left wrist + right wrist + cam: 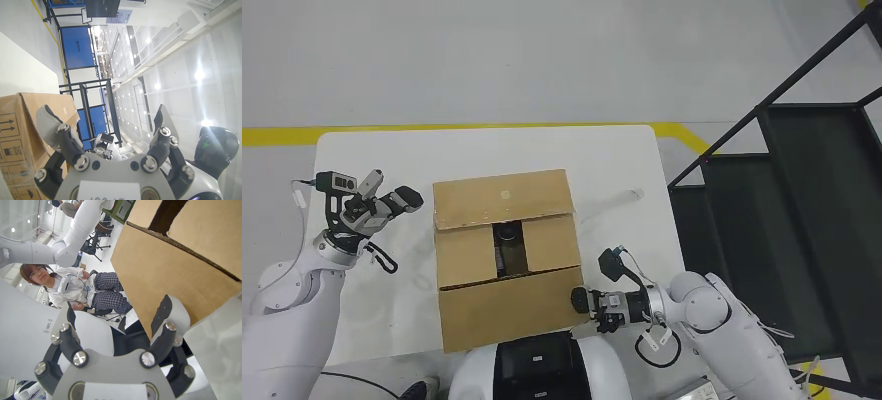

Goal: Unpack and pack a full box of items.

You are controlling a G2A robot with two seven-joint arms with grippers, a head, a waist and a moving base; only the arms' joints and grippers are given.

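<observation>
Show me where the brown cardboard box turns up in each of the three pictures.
Top view: the brown cardboard box sits mid-table, flaps partly open.
Left wrist view: its printed side wall stands close beside the left gripper.
Right wrist view: its plain wall and top edge stand just past the right gripper.
Shared landmark: the white table under the box.

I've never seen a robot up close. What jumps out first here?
A big cardboard box sits in the middle of the white table, its top flaps parted over something dark inside. The left hand is open beside its left wall, the right hand open by its near right corner.
</observation>
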